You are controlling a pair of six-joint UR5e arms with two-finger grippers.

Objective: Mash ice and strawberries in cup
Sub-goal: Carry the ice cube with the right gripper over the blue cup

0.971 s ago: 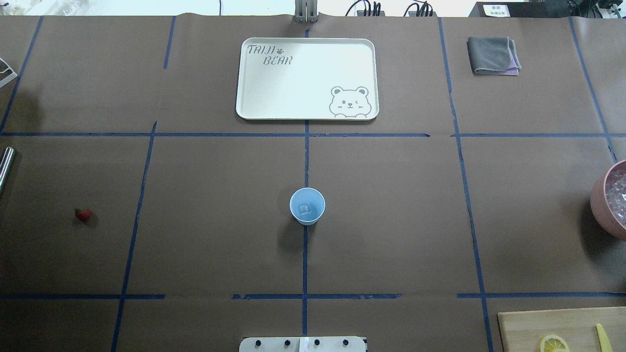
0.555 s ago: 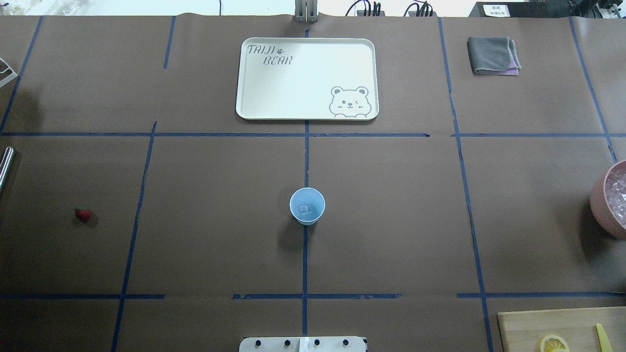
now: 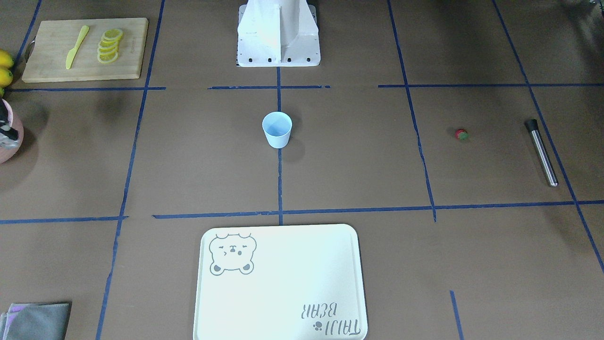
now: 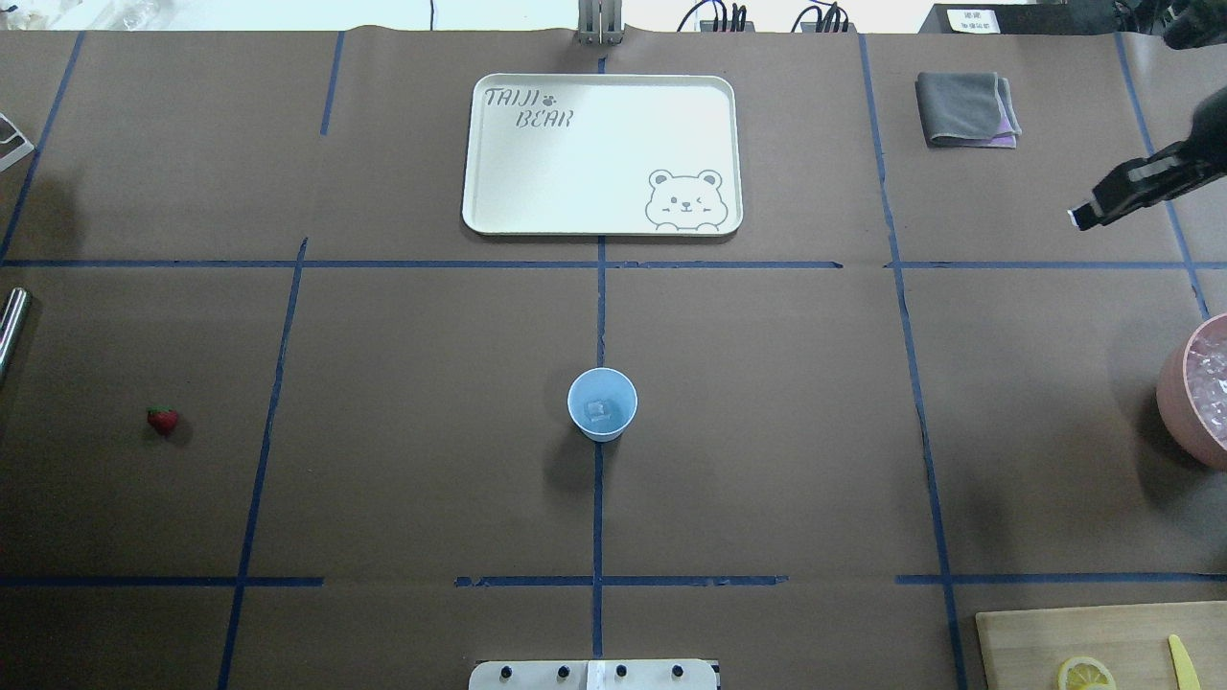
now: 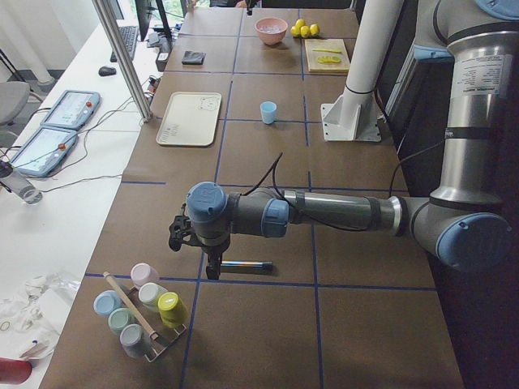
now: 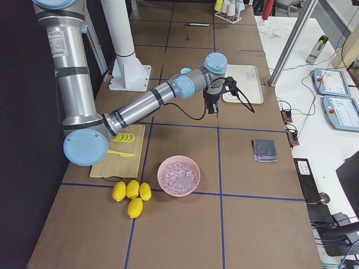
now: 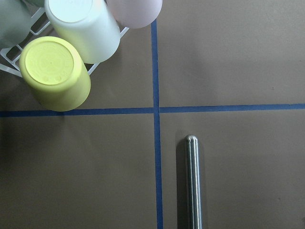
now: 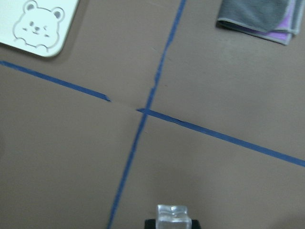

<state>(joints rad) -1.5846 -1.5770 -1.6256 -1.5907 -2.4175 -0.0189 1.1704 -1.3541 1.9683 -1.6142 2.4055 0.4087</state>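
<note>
The only writing I can make out is on the pale tray [image 4: 613, 144] at the far side of the counter: "TAIJI BEAR" in grey outlined letters in one corner, with a little paw print after the first word. From across the counter it reads upside down. A white label [image 4: 970, 16] beyond the counter's far edge carries dark print, too small to read.

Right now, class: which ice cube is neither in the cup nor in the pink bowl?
The cube in the jaws of the right gripper; another cube lies in the cup, the rest in the bowl.
</note>
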